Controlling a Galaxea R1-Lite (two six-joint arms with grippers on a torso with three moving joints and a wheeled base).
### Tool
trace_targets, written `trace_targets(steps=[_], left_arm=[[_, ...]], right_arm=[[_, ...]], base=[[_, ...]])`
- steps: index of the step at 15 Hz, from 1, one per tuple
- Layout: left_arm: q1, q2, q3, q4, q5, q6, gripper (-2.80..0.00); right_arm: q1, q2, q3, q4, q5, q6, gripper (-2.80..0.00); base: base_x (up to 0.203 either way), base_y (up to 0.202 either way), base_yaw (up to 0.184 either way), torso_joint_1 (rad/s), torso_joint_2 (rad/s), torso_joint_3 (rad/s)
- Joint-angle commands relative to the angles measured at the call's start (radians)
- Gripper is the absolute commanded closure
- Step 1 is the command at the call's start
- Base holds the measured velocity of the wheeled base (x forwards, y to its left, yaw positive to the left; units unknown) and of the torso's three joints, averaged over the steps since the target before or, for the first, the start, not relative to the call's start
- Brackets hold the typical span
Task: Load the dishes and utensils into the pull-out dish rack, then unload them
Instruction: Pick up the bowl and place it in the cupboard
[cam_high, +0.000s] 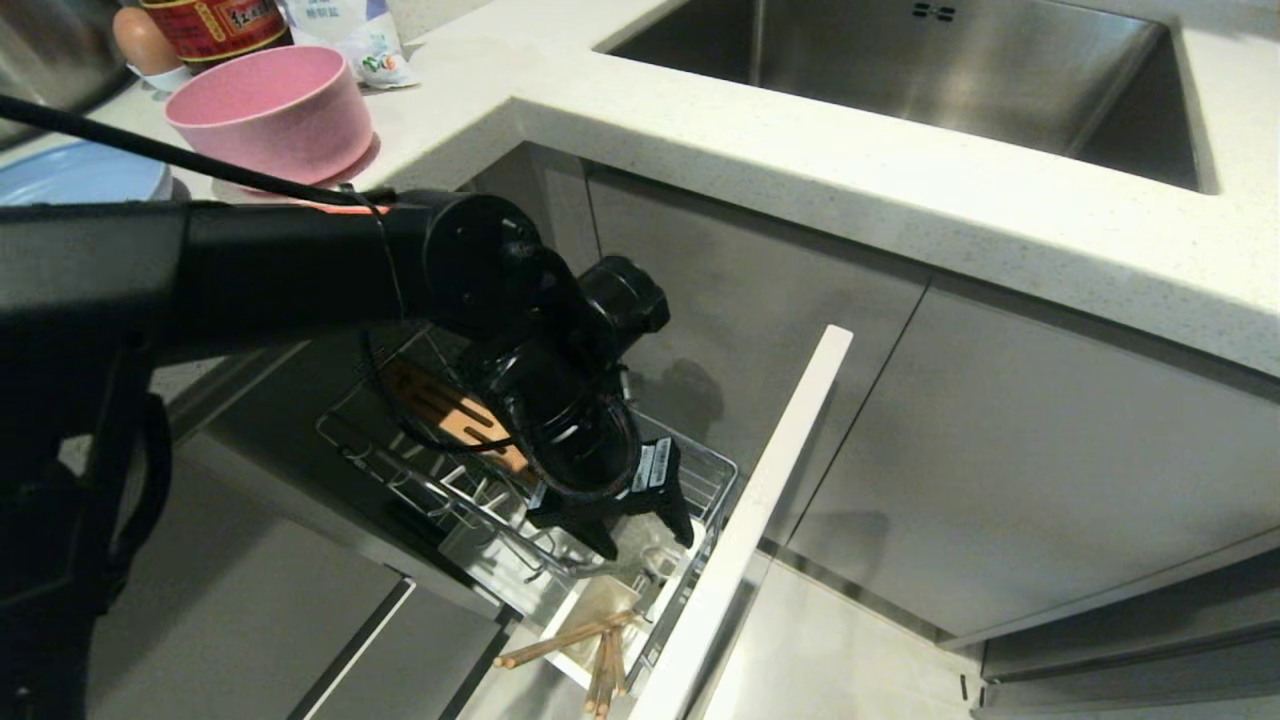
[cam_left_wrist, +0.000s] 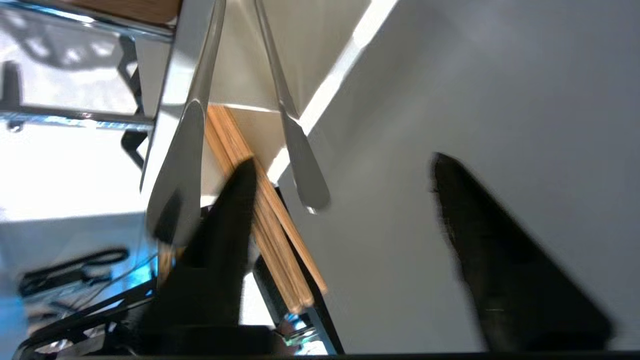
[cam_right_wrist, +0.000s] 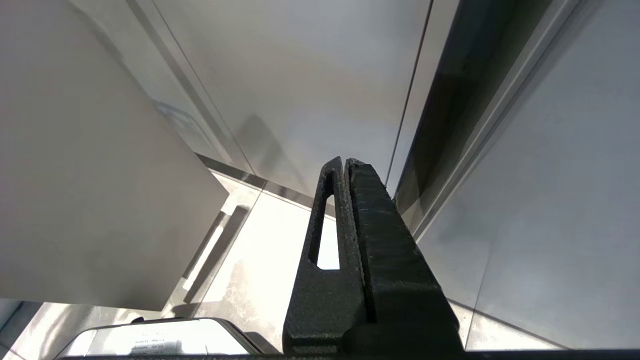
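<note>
My left gripper (cam_high: 648, 545) hangs open over the white cutlery caddy (cam_high: 580, 610) at the front of the pull-out dish rack (cam_high: 722, 472). In the left wrist view the gripper (cam_left_wrist: 344, 160) stands wide, holding nothing. The wooden chopsticks (cam_left_wrist: 260, 220) stand in the caddy beside one finger (cam_left_wrist: 230, 225). Two silver handles, one (cam_left_wrist: 182, 170) and the other (cam_left_wrist: 302, 170), stand there too; I cannot tell spoon from fork. The chopsticks (cam_high: 575, 648) poke out of the caddy. The pink bowl (cam_high: 270, 110) and the blue plate (cam_high: 70, 175) sit on the counter. My right gripper (cam_right_wrist: 344, 162) is shut, parked.
The rack's white front panel (cam_high: 770, 500) stands just right of the caddy. Grey cabinet doors (cam_high: 1000, 450) close in behind. A steel sink (cam_high: 900, 70) lies in the counter at the back right. A jar (cam_high: 215, 25), an egg (cam_high: 140, 40) and a packet (cam_high: 350, 35) stand behind the bowl.
</note>
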Motion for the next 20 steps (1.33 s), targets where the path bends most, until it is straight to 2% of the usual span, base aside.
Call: trace_targets(steps=[1, 5, 7, 13, 17, 18, 20], left_arm=[[-0.001, -0.054, 0.0, 0.004, 0.005, -0.011, 0.0], [0.001, -0.146, 0.0, 0.007, 0.009, -0.017, 0.0], [0.002, -0.222, 0.0, 0.006, 0.035, -0.028, 0.0], [0.01, -0.462, 0.0, -0.013, 0.226, -0.041, 0.0], [0.07, -0.574, 0.0, -0.086, 0.362, -0.032, 0.0], [0.093, -0.598, 0.0, -0.107, 0.397, -0.019, 0.0], [0.128, -0.627, 0.0, -0.137, 0.419, 0.048, 0.0]], right_arm=[[0.0, -0.003, 0.0, -0.001, 0.0, 0.0, 0.0], [0.0, -0.004, 0.0, -0.001, 0.0, 0.0, 0.0], [-0.001, -0.003, 0.0, -0.001, 0.0, 0.0, 0.0], [0.0, -0.004, 0.0, -0.001, 0.0, 0.0, 0.0], [0.0, -0.004, 0.0, -0.001, 0.0, 0.0, 0.0], [0.0, -0.004, 0.0, -0.001, 0.0, 0.0, 0.0], [0.0, -0.003, 0.0, -0.001, 0.0, 0.0, 0.0]], base=[[0.0, 0.0, 0.0, 0.0, 0.0, 0.0], [0.0, 0.0, 0.0, 0.0, 0.0, 0.0], [0.0, 0.0, 0.0, 0.0, 0.0, 0.0], [0.0, 0.0, 0.0, 0.0, 0.0, 0.0], [0.0, 0.0, 0.0, 0.0, 0.0, 0.0], [0.0, 0.0, 0.0, 0.0, 0.0, 0.0], [0.0, 0.0, 0.0, 0.0, 0.0, 0.0]])
